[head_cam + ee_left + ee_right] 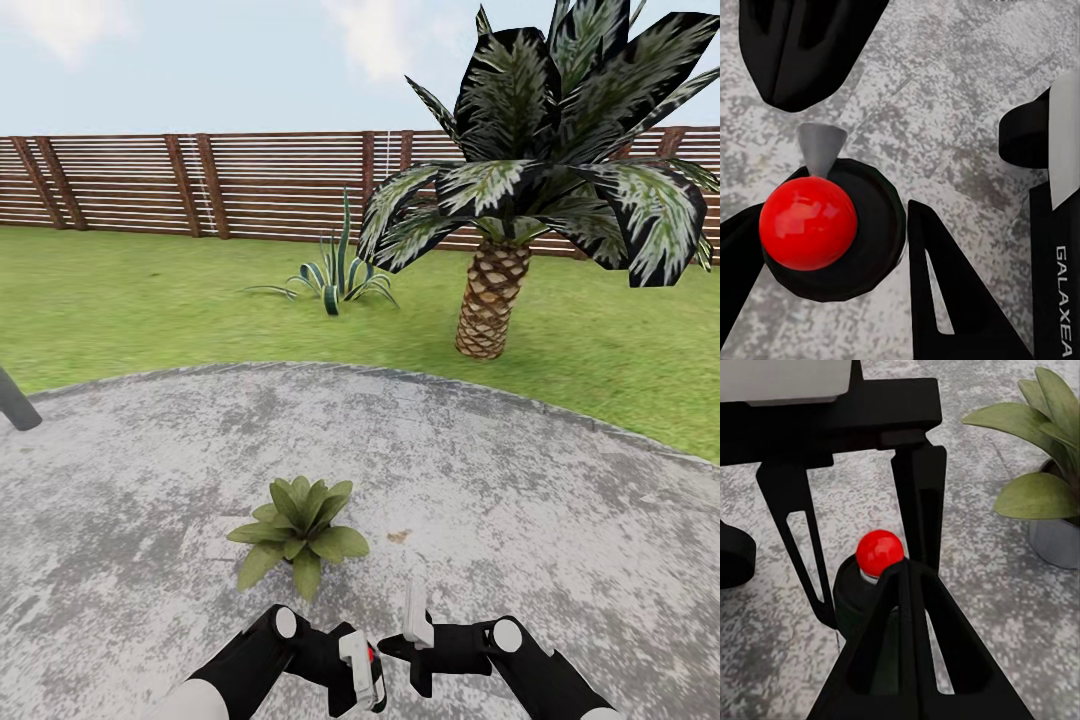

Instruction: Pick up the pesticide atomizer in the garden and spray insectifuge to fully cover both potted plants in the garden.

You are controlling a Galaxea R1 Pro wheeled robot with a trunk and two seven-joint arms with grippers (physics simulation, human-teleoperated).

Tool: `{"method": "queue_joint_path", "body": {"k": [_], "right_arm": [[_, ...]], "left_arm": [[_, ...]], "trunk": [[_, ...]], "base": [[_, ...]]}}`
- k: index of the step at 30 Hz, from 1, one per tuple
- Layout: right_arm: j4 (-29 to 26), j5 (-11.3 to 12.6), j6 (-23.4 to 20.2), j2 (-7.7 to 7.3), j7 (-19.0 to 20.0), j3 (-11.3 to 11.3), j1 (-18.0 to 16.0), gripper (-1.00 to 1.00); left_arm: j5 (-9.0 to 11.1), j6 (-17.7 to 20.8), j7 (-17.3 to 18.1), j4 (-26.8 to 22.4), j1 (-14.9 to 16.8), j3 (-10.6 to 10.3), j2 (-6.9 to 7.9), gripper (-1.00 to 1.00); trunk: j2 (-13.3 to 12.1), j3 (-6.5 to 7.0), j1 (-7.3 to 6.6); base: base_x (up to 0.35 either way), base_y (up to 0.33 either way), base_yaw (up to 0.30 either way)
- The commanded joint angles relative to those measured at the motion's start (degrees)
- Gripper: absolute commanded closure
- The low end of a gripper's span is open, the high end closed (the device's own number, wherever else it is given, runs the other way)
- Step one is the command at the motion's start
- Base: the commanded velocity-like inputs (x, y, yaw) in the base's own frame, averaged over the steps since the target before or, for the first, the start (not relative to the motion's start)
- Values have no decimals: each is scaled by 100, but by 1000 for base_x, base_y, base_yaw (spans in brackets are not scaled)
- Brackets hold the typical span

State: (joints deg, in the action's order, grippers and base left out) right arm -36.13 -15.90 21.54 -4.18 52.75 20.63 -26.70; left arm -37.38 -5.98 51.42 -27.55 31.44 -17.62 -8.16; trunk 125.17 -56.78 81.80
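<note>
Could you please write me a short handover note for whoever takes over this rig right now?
Left gripper: fingers shut on the pesticide atomizer, red top showing between them.
Right gripper: close beside the left one and the bottle; whether it is open or shut cannot be told.
One potted plant stands on the grey paving just ahead of both arms. The striped agave and the palm on the lawn are not targets.
Done: atomizer picked up.
Left: spray this plant fully, then likely find and cover the second one. No spray is visible yet.
</note>
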Motion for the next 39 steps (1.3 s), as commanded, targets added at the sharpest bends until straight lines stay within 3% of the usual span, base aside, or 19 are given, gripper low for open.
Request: {"method": "queue_joint_path", "body": {"k": [1,16,24,37,38,39], "right_arm": [[-8,-36,26,-4,-11,11,-2,100],[-8,-36,26,-4,-11,13,-2,100],[-8,-36,26,-4,-11,19,-2,100],[34,-47,26,-51,-20,-12,-2,100],[43,-46,26,-73,-24,-22,-2,-100],[49,-42,29,-105,-29,-26,-2,-100]], "left_arm": [[-57,-64,0,-5,2,5,-3,100],[-43,-259,-2,13,6,5,-45,100],[-125,-196,-25,75,33,-4,66,100],[-110,-179,-68,80,-16,48,1365,100],[-89,-175,-78,81,-16,62,1438,100],[-77,-172,-85,82,-16,83,1467,100]], "trunk": [[2,-5,-1],[2,-5,-1],[2,-5,-1],[2,-5,-1],[2,-5,-1],[2,-5,-1]], "base": [[0,0,0],[0,0,0],[0,0,0],[0,0,0],[0,0,0],[0,0,0]]}}
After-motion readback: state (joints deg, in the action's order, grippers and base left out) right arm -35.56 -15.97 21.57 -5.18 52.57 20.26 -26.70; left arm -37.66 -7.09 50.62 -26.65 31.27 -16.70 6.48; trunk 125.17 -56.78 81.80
